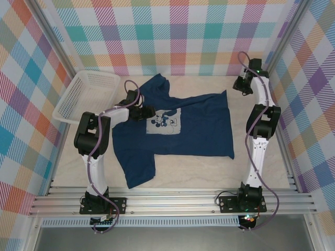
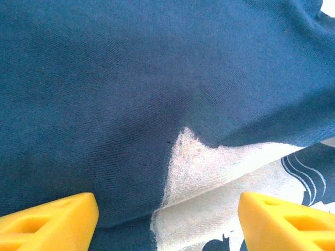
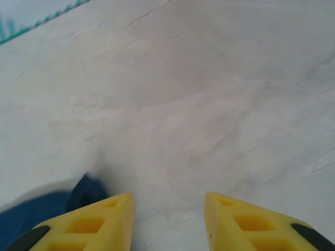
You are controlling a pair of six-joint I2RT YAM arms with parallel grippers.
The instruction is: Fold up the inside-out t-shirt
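The inside-out t-shirt [image 1: 199,130] is lying flat mid-frame, its long axis running left to right. My left gripper [image 1: 142,112] is hovering over its printed chest, jaws wide and empty. It is nearer than my right gripper [image 1: 242,84], which is hanging partly open and empty at upper right, over the table [image 1: 209,175]. Plaid walls [image 1: 172,31] are hemming us in.
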